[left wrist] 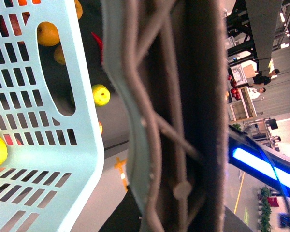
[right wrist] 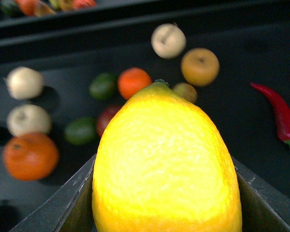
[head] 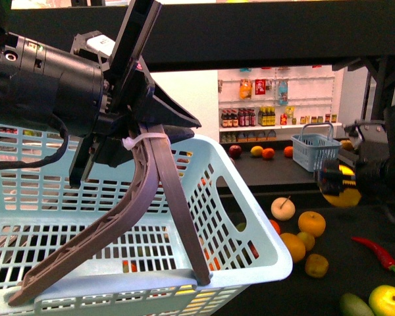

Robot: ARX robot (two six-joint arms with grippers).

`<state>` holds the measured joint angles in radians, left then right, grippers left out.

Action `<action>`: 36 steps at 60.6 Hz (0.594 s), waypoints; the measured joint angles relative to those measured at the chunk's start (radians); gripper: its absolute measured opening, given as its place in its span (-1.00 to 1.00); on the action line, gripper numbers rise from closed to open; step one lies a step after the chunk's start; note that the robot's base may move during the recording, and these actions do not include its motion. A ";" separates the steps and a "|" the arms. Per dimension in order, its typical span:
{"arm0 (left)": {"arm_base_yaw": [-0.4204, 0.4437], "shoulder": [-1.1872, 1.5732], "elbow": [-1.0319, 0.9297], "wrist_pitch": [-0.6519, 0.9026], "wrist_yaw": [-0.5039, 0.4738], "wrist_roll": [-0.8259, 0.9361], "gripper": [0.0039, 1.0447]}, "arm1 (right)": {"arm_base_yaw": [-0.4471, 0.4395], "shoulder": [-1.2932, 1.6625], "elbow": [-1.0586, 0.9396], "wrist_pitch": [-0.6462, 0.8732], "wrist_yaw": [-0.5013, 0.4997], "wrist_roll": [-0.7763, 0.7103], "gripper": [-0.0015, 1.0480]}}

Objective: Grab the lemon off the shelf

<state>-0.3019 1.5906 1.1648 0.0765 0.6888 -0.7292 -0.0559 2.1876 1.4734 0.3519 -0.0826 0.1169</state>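
Observation:
My right gripper (head: 339, 183) is shut on the lemon (head: 343, 192), a bright yellow oval held in the air above the black shelf (head: 355, 276) at the right of the front view. The right wrist view is filled by the lemon (right wrist: 165, 164), squeezed between my two dark fingers (right wrist: 258, 205). On the left, my left gripper (head: 135, 131) is shut on the brown basket handle (head: 155, 191) of a pale blue basket (head: 243, 210) that hangs close to the camera. That handle (left wrist: 169, 121) runs through the left wrist view beside the basket wall (left wrist: 34, 121).
On the shelf deck below the lemon lie oranges (head: 311, 224), a pale round fruit (head: 283, 209), a red chilli (head: 376, 253) and a yellow-green fruit (head: 388, 299). A small blue basket (head: 316, 148) stands on a farther deck. White wall shelves of bottles (head: 250, 118) are behind.

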 joint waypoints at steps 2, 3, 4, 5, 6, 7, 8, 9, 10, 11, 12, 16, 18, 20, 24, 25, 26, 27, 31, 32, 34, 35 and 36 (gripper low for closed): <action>0.000 0.000 0.000 0.000 0.000 0.000 -0.80 | 0.011 -0.051 -0.021 0.000 -0.028 0.020 0.28; 0.000 0.000 0.000 0.000 0.000 0.000 -0.80 | 0.015 -0.067 -0.027 0.000 -0.035 0.023 0.28; 0.000 0.000 0.000 0.000 0.000 0.000 -0.80 | 0.019 -0.084 -0.034 -0.001 -0.043 0.027 0.28; 0.000 0.000 0.000 0.000 0.000 0.000 -0.80 | 0.030 -0.116 -0.046 -0.005 -0.059 0.040 0.28; 0.000 0.000 0.000 0.000 0.000 0.000 -0.80 | 0.035 -0.132 -0.052 -0.008 -0.066 0.043 0.28; 0.000 0.000 0.000 0.000 -0.001 0.000 -0.80 | 0.047 -0.162 -0.062 -0.013 -0.080 0.052 0.28; 0.000 0.000 0.000 0.000 -0.001 0.000 -0.80 | 0.053 -0.176 -0.067 -0.015 -0.086 0.058 0.28; 0.000 0.000 0.000 0.000 -0.001 0.000 -0.80 | 0.067 -0.204 -0.077 -0.017 -0.100 0.068 0.28; 0.000 0.000 0.000 0.000 -0.001 0.000 -0.80 | 0.074 -0.216 -0.081 -0.019 -0.107 0.072 0.28; 0.000 0.000 0.000 0.000 -0.001 0.000 -0.80 | 0.089 -0.241 -0.089 -0.023 -0.121 0.080 0.28; 0.000 0.000 0.000 0.000 -0.001 0.000 -0.80 | 0.097 -0.252 -0.092 -0.025 -0.127 0.083 0.28; 0.000 0.000 0.000 0.000 0.000 0.000 -0.80 | 0.142 -0.303 -0.106 -0.039 -0.147 0.101 0.28; 0.000 0.000 0.000 0.000 0.000 0.000 -0.80 | 0.166 -0.323 -0.111 -0.049 -0.157 0.107 0.28; 0.000 0.000 0.000 0.000 0.000 0.000 -0.80 | 0.190 -0.339 -0.117 -0.057 -0.162 0.108 0.28; 0.000 0.000 0.000 0.000 -0.001 0.000 -0.80 | 0.238 -0.357 -0.128 -0.068 -0.169 0.108 0.28; 0.000 0.000 0.000 0.000 -0.001 0.000 -0.80 | 0.246 -0.357 -0.130 -0.071 -0.169 0.108 0.28; 0.000 0.000 0.000 0.000 -0.001 0.000 -0.80 | 0.261 -0.359 -0.135 -0.073 -0.169 0.107 0.28; 0.000 0.000 0.000 0.000 -0.001 0.000 -0.80 | 0.268 -0.359 -0.137 -0.073 -0.169 0.105 0.28; 0.000 0.000 0.000 0.000 -0.001 0.000 -0.80 | 0.308 -0.358 -0.153 -0.080 -0.164 0.096 0.28; 0.000 0.000 0.000 0.000 -0.001 0.000 -0.80 | 0.314 -0.357 -0.156 -0.080 -0.164 0.095 0.28; 0.000 0.000 0.000 0.000 0.000 0.000 -0.80 | 0.330 -0.354 -0.164 -0.080 -0.164 0.088 0.28; 0.000 0.000 0.000 0.000 0.000 0.000 -0.80 | 0.335 -0.353 -0.166 -0.081 -0.163 0.087 0.28; 0.000 0.000 0.000 0.000 0.000 0.000 -0.80 | 0.340 -0.352 -0.167 -0.082 -0.161 0.084 0.28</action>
<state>-0.3019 1.5906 1.1648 0.0765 0.6884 -0.7292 0.2840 1.8359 1.3060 0.2703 -0.2436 0.2005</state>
